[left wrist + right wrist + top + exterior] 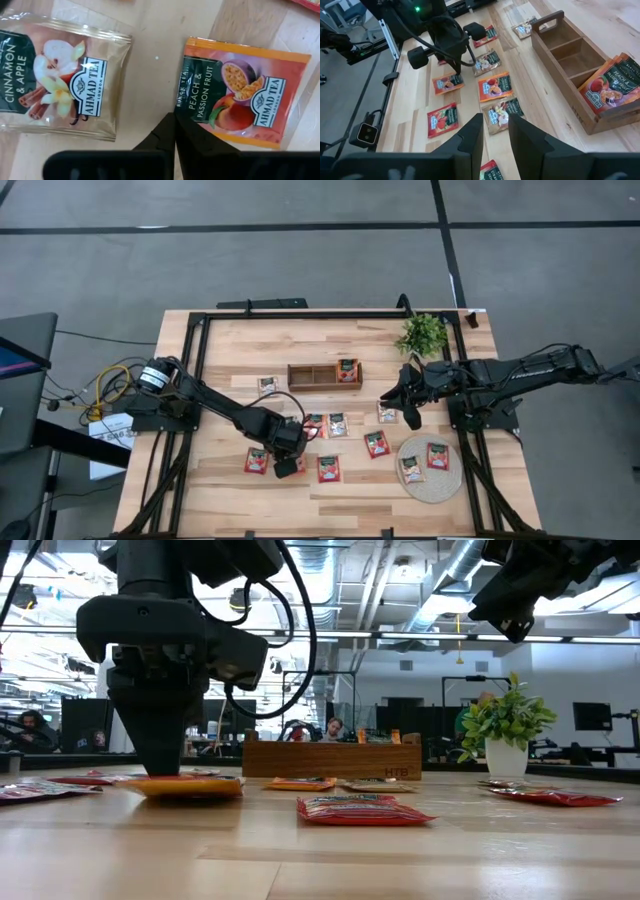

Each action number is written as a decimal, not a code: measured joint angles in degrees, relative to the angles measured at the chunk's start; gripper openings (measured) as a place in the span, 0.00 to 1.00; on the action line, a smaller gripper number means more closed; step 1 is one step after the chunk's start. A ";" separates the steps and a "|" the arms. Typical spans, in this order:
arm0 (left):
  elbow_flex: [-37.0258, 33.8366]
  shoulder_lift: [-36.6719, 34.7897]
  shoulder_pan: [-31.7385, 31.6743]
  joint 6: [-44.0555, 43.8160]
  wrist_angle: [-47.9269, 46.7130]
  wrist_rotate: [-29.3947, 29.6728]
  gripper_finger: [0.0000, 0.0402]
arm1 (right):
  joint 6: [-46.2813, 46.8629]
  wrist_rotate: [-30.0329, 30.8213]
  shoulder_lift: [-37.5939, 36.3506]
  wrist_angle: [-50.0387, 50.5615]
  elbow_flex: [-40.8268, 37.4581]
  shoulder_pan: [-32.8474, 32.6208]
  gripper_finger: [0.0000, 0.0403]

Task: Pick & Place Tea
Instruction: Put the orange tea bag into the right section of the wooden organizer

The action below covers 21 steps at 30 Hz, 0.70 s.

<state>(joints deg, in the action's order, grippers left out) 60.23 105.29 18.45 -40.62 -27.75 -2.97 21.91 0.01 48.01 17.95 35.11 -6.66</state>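
Several flat tea sachets, red, orange and beige, lie scattered on the wooden table (230, 340). My left gripper (174, 120) points straight down near the table's middle (292, 455), shut on an orange peach sachet (240, 95). A beige cinnamon-and-apple sachet (60, 80) lies flat next to it. My right gripper (495, 131) is open, high above the table (410, 408), over a beige sachet (502, 112) and touching nothing. Orange peach sachets (612, 87) stand in the wooden box's end compartment. My left gripper comes from above, pointing down, with its shut fingertips (167, 132) on one side edge of the orange sachet (184, 107). The edge runs in between the tips, which hide the contact itself. The sachet lies flat on the table (185, 787).
A wooden box with three compartments (325, 373) stands toward the far side. A potted green plant (422, 333) is at the far right. A round woven mat (430, 480) near the right front carries two sachets. Black frame rails (330, 313) border the table.
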 joint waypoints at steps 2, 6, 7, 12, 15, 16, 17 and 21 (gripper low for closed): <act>-0.14 -0.90 0.05 -0.18 0.00 0.84 0.00 | -0.04 0.00 -0.02 0.00 0.00 0.00 0.21; -0.17 -2.32 0.05 -0.79 0.48 2.04 0.00 | -0.04 0.00 -0.01 -0.02 0.00 0.00 0.21; -0.13 -2.33 0.05 -1.14 0.48 2.18 0.00 | -0.04 0.00 0.00 -0.01 0.00 0.00 0.21; -0.17 -1.96 0.05 -1.62 0.50 1.75 0.00 | -0.03 0.00 0.00 0.00 0.00 0.00 0.21; -0.17 -1.96 0.03 -1.71 0.68 1.76 0.00 | -0.04 -0.01 0.00 0.00 0.00 0.00 0.21; -0.15 -1.96 0.03 -1.80 0.70 1.76 0.00 | -0.02 0.00 -0.01 -0.01 0.00 0.00 0.21; -0.15 -1.96 0.03 -1.92 0.68 1.76 0.00 | -0.04 -0.01 -0.02 -0.02 0.00 0.00 0.21; -0.15 -2.11 0.03 -2.34 0.69 1.76 0.00 | -0.03 0.00 -0.02 -0.02 0.00 0.00 0.21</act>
<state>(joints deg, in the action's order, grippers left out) 60.07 103.18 18.48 -42.96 -27.06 -1.21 21.89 0.01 47.99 17.93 35.11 -6.66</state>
